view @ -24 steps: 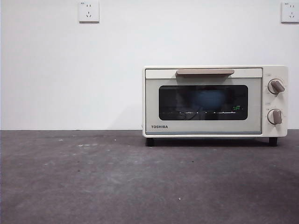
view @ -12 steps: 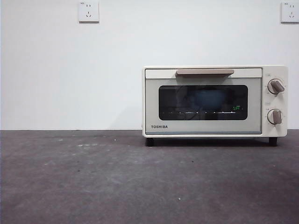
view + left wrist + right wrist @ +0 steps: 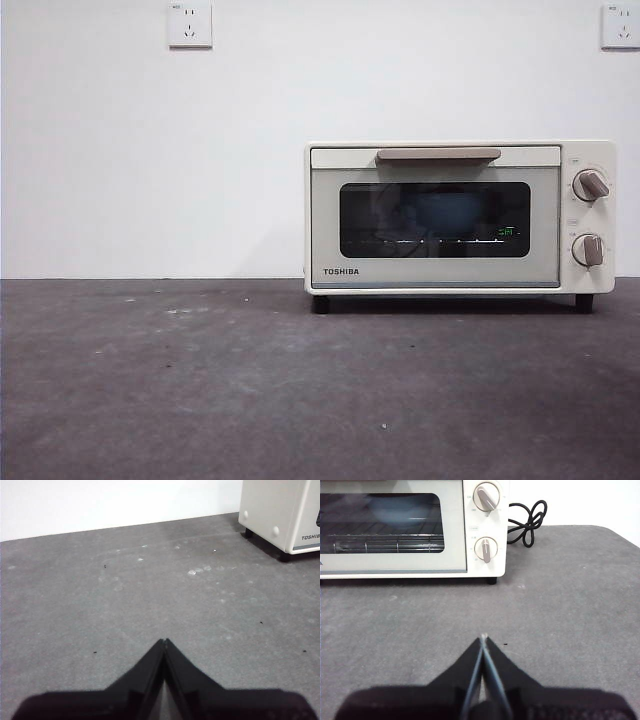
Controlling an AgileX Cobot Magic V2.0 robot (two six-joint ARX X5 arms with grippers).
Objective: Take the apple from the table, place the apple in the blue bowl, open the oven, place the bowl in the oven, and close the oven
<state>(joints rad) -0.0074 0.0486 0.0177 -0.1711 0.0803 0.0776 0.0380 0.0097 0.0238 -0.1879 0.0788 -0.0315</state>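
Cream-white oven (image 3: pixel 460 218) standing on the dark grey worktop (image 3: pixel 250 380), toward the far right, close to the white wall (image 3: pixel 150 150). Its door is shut: the beige bar handle (image 3: pixel 438 154) sits at the top edge, and the dark glass window (image 3: pixel 435 219) lies flush in the front panel. Two round knobs (image 3: pixel 590 185) are stacked on the right side of the front, and the word TOSHIBA is printed at the lower left of the door.

Through the glass a pale blue bowl (image 3: pixel 448 210) can be made out, resting on the wire rack inside; the right wrist view shows the same bowl (image 3: pixel 400 509) dimly behind the reflective pane. Its contents are not visible, so the apple cannot be located in any view.

The left gripper (image 3: pixel 164 642) is clenched, empty, above bare worktop to the left of the oven, whose corner is cut off at the frame edge. The right gripper (image 3: pixel 483 639) is likewise clenched on nothing, in front of the oven's knob side. A black power cord (image 3: pixel 527 522) lies coiled behind the oven. Two wall sockets (image 3: pixel 190 24) are mounted high on the wall.
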